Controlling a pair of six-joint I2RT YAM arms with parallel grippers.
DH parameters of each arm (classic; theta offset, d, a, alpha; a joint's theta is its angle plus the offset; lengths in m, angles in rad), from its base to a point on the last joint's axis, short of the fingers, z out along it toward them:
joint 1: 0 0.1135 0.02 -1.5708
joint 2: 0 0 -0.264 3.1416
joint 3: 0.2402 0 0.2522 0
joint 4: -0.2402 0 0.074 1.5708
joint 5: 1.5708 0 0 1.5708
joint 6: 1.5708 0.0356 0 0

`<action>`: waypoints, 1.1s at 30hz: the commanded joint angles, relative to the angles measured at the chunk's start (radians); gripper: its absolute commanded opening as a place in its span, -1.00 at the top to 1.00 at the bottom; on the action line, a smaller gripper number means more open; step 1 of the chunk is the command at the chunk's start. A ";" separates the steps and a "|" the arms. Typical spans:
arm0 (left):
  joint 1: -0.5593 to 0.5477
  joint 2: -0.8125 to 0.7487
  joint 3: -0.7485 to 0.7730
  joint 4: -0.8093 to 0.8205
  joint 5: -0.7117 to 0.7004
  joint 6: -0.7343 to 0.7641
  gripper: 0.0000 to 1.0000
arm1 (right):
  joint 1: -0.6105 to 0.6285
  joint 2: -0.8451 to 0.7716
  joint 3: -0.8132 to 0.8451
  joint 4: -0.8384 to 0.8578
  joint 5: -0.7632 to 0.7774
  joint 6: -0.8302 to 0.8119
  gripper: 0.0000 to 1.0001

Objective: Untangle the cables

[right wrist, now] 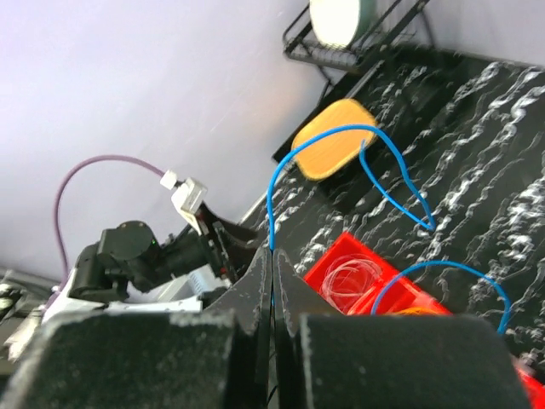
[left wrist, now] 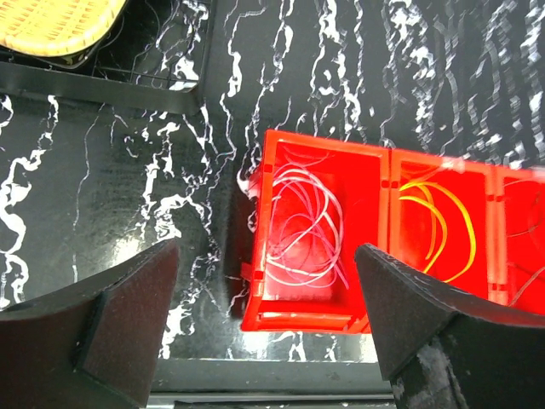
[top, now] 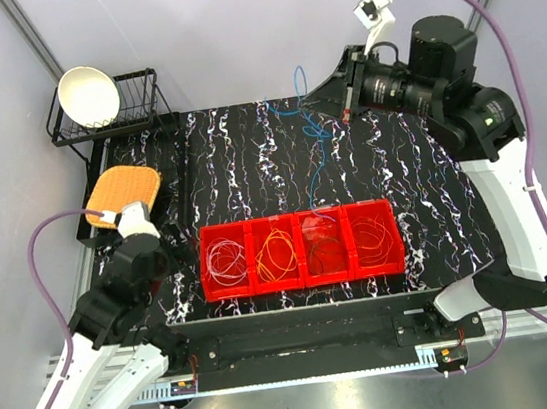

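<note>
Top external view has my right gripper [top: 346, 106] raised over the far side of the table [top: 247, 157], its 2 fingers pressed together on a blue cable [top: 319, 136]. The cable hangs from the grip in loose bends and reaches down to about the far rim of the bin [top: 304, 281]. Right wrist view agrees: the right gripper [right wrist: 272, 256] is closed tight, and the blue cable [right wrist: 336, 129] rises out of the pinch, arcs over and drops in 2 more curves toward the bin [right wrist: 319, 274]. My left gripper [top: 170, 246] hangs well above the table at the bin's left end, just beside it. In the left wrist view the left gripper [left wrist: 266, 251] has its fingers [left wrist: 128, 324] wide apart with nothing between them, hanging above the bin [left wrist: 294, 317]. Directly below lies a white cable [left wrist: 306, 230], coiled in the leftmost of 4 compartments. A yellow cable [left wrist: 443, 230] is coiled in the next compartment to its right. The 2 remaining compartments hold thin loops [top: 326, 248] whose colours I cannot tell against the red. A woven tray [top: 123, 191] lies left of the bin, and a rack [top: 140, 106] with a bowl [top: 88, 96] stands at the far left corner.
</note>
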 commanded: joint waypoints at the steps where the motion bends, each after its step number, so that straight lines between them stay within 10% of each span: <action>1: -0.002 -0.060 -0.030 0.007 -0.026 -0.051 -0.74 | 0.006 -0.060 -0.107 0.144 -0.110 0.081 1.00; 33: -0.002 -0.042 -0.029 0.007 -0.032 -0.059 -0.69 | 0.257 -0.068 -0.485 0.354 -0.173 0.116 1.00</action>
